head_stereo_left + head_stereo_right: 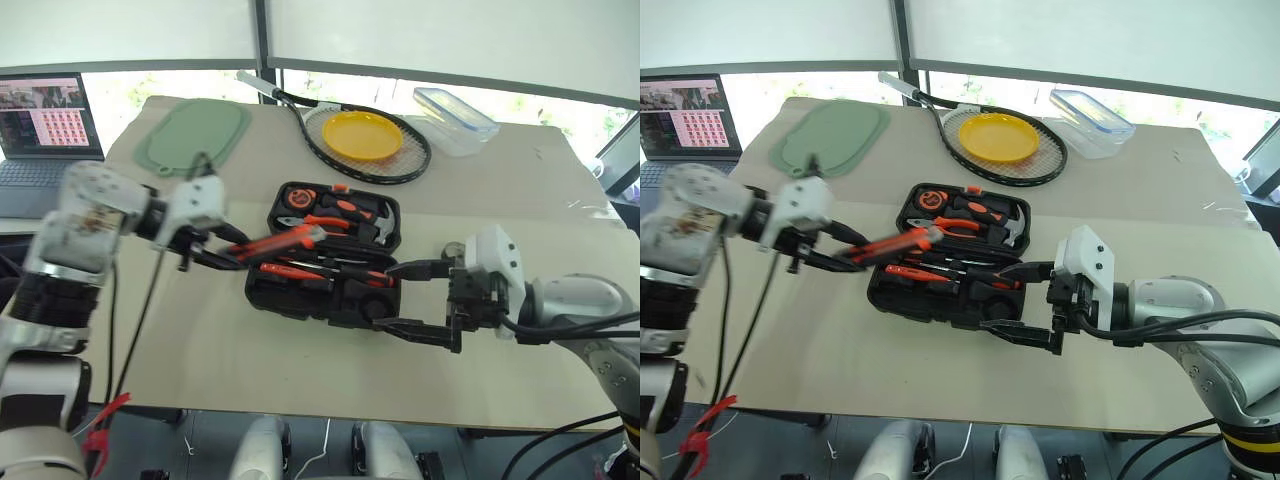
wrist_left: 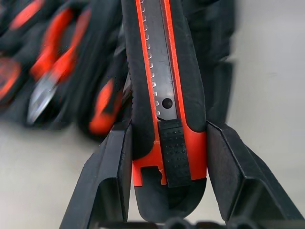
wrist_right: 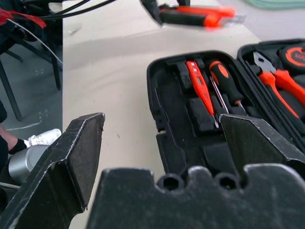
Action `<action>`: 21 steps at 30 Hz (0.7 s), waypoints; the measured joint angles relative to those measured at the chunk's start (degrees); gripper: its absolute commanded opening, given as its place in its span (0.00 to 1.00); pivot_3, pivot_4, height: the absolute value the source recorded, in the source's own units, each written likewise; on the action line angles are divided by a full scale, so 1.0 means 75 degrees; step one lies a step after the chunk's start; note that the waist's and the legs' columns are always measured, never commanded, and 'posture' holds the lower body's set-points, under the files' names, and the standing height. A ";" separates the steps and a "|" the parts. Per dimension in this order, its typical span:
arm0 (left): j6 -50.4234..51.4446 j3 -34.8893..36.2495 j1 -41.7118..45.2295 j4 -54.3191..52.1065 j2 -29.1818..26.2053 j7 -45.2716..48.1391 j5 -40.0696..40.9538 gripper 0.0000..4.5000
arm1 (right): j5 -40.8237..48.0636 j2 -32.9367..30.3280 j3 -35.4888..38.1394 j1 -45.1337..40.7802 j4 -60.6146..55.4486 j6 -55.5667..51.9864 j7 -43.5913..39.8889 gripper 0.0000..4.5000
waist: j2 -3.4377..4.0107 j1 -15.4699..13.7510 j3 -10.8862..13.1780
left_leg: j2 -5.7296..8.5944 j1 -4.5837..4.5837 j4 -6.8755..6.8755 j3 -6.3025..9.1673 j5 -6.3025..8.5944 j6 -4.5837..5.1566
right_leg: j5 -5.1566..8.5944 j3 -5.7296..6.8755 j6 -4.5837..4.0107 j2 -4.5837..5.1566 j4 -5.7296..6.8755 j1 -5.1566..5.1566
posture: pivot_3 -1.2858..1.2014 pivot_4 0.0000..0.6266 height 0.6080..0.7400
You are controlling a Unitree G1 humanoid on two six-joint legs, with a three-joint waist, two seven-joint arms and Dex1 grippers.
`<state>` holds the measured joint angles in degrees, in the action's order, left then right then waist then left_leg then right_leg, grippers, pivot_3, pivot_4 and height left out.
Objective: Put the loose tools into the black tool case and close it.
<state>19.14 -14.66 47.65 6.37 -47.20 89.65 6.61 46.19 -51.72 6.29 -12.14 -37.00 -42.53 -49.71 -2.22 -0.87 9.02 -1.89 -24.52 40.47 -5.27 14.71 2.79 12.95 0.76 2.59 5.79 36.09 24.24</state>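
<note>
Nearest the camera, the right gripper point(image 1: 413, 300) hangs just off the near right corner of the open, rounded black moulded plastic tool case point(image 1: 334, 298), its two black fingers spread wide with nothing between them. The case lies open in the middle of the pale table point(image 1: 500, 370). In its near half lie a slim all-orange tester screwdriver point(image 3: 202, 90) and an orange-and-black screwdriver with a steel shaft point(image 3: 226, 88). The far half holds orange-handled pliers point(image 1: 322, 221) and a steel-headed hammer point(image 1: 380, 229).

The left gripper point(image 1: 236, 253) comes in from the left, closed on the tail end of an orange-and-black utility knife with a steel slider track point(image 2: 164, 95). The knife points rightward and stands above the case's left side, not yet seated.

To do this step well, I judge the knife should be turned until its length matches a free recess in the near half, beside the screwdrivers, then lowered flat before the fingers let go. Released tilted, or resting on a screwdriver handle, it would likely ride proud and block the lid. The grip sits at one end, so the free tip may droop; touching that tip down first looks safer. The right gripper could steady the case's near edge.
</note>
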 measured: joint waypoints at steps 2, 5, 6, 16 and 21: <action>-0.0038 -0.0382 0.0216 -0.0004 0.0400 0.0005 -0.0057 0.39 | -0.0105 0.0011 0.0035 0.0193 0.0025 0.0106 -0.0019 1.00 | 0.0000 0.0006 0.0000 | -0.0001 -0.0002 0.0005 0.0001 -0.0001 -0.0001 | 0.0000 -0.0001 0.0000 -0.0003 0.0003 0.0002 | 0.52 0.24 0.99; -0.0385 -0.0981 0.0413 0.0059 0.0595 0.0217 -0.0340 0.39 | -0.0228 0.0060 0.0181 0.0539 -0.0006 0.0249 0.0005 1.00 | 0.0001 0.0044 0.0000 | -0.0001 0.0001 0.0005 0.0001 -0.0001 -0.0002 | 0.0000 -0.0015 -0.0001 -0.0011 0.0002 0.0003 | 0.52 0.24 0.99; -0.0582 -0.1181 0.0473 0.0242 0.0636 0.0263 -0.0534 0.39 | -0.0255 0.0094 0.0261 0.0695 -0.0033 0.0293 0.0034 1.00 | 0.0002 0.0043 -0.0001 | -0.0003 0.0004 0.0005 0.0001 -0.0002 -0.0003 | 0.0000 -0.0016 -0.0001 -0.0014 0.0001 0.0002 | 0.52 0.24 0.99; -0.1749 -0.1991 0.0753 0.1561 0.0707 0.0352 -0.1235 0.39 | -0.0286 0.0256 0.0569 0.1281 -0.0504 0.0413 0.0394 1.00 | 0.0003 0.0005 -0.0001 | -0.0006 -0.0001 0.0027 0.0008 0.0002 0.0003 | 0.0000 -0.0013 0.0000 -0.0011 0.0002 -0.0005 | 0.52 0.24 0.99; -0.2128 -0.2207 0.1082 0.2218 0.1099 0.0354 -0.1327 0.39 | -0.0284 0.0377 0.0579 0.1373 -0.0569 0.0414 0.0594 1.00 | 0.0007 -0.0027 -0.0003 | -0.0005 0.0000 0.0038 0.0013 0.0004 0.0007 | 0.0000 -0.0011 0.0001 -0.0011 0.0005 -0.0012 | 0.52 0.24 0.99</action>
<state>3.18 -31.22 55.76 23.01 -38.95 92.30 -3.34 44.06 -48.89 10.63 -1.84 -41.27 -39.43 -45.25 -2.17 -1.07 9.00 -1.92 -24.52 40.75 -5.17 14.74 2.84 12.95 0.68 2.59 5.70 36.13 24.15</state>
